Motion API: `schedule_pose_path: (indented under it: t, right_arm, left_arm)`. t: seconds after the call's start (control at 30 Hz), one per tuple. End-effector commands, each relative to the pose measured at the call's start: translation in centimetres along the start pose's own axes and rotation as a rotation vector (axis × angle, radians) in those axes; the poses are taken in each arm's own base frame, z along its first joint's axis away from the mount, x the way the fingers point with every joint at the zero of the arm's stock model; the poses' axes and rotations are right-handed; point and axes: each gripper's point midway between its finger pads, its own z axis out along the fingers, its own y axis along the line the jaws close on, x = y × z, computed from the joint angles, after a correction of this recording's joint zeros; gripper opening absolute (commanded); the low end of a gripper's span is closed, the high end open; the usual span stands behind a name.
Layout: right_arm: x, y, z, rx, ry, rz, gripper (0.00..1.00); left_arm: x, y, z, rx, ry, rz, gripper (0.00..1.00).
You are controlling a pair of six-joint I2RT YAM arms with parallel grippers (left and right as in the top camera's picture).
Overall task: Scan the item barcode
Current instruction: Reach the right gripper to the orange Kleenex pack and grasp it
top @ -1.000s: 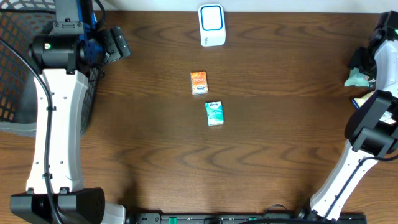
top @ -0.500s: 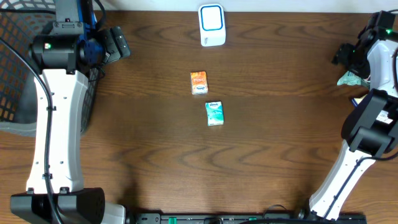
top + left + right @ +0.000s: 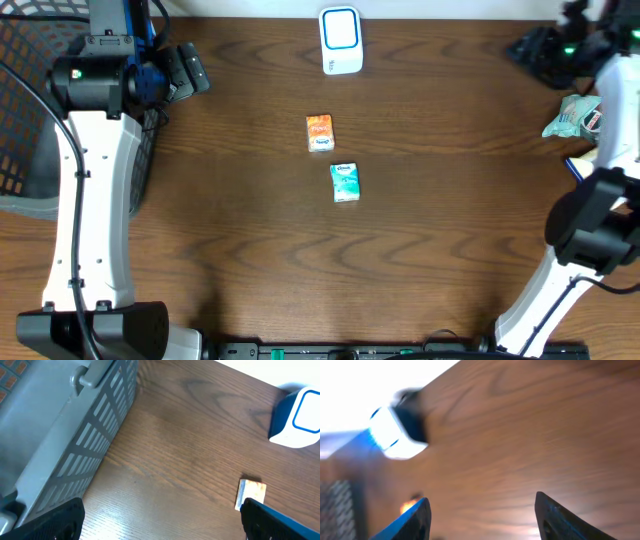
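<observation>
The orange box (image 3: 319, 132) and the teal box (image 3: 345, 183) are sitting close together mid-table (image 3: 450, 220), with bare wood lying open around them. The scanner (image 3: 340, 40) is standing at the far edge. A basket (image 3: 20, 120) is blocking the left side, and packets (image 3: 572, 117) are crowding the right.

Overhead: high, straight down, whole table (image 3: 420, 250) in frame. Left wrist: low, close, oblique across the wood; basket (image 3: 75, 435) upper left, scanner (image 3: 298, 417) upper right, orange box (image 3: 251, 494) lower right. Right wrist: blurred, oblique, same scanner upper left. All three share scanner.
</observation>
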Motion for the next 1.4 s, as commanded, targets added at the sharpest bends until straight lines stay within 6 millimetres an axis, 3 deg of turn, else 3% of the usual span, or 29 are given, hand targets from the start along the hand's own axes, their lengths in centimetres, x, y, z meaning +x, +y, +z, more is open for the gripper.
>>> schedule_pose_path:
  t: [0.0, 0.2, 0.3, 0.43, 0.57, 0.83, 0.97, 1.13, 1.37]
  right_arm:
    - [3.2, 3.9, 3.1, -0.081, 0.105, -0.069, 0.6]
    - [8.1, 7.6, 8.8, 0.008, 0.176, -0.224, 0.62]
    - [10.7, 10.2, 11.3, -0.016, 0.197, -0.295, 0.71]
    - [14.4, 13.7, 14.3, -0.07, 0.218, -0.376, 0.71]
    - [17.6, 15.9, 16.7, -0.077, 0.219, -0.402, 0.69]
    - [21.5, 16.5, 19.4, 0.049, 0.187, -0.4, 0.66]
    - [21.9, 16.2, 20.1, 0.106, 0.164, -0.42, 0.65]
    - [22.4, 15.5, 20.8, 0.123, 0.177, -0.354, 0.51]
    - [24.3, 14.1, 22.7, 0.124, 0.247, -0.332, 0.5]
  left_arm:
    - [-0.1, 0.2, -0.1, -0.015, -0.006, -0.001, 0.98]
    - [-0.1, 0.2, -0.1, -0.015, -0.006, -0.001, 0.98]
    - [-0.1, 0.2, -0.1, -0.015, -0.006, -0.001, 0.98]
    - [-0.1, 0.2, -0.1, -0.015, -0.006, -0.001, 0.98]
    - [-0.1, 0.2, -0.1, -0.015, -0.006, -0.001, 0.98]
    - [-0.1, 0.2, -0.1, -0.015, -0.006, -0.001, 0.98]
    - [-0.1, 0.2, -0.1, -0.015, -0.006, -0.001, 0.98]
    - [-0.1, 0.2, -0.1, -0.015, -0.006, -0.001, 0.98]
    - [-0.1, 0.2, -0.1, -0.015, -0.006, -0.001, 0.98]
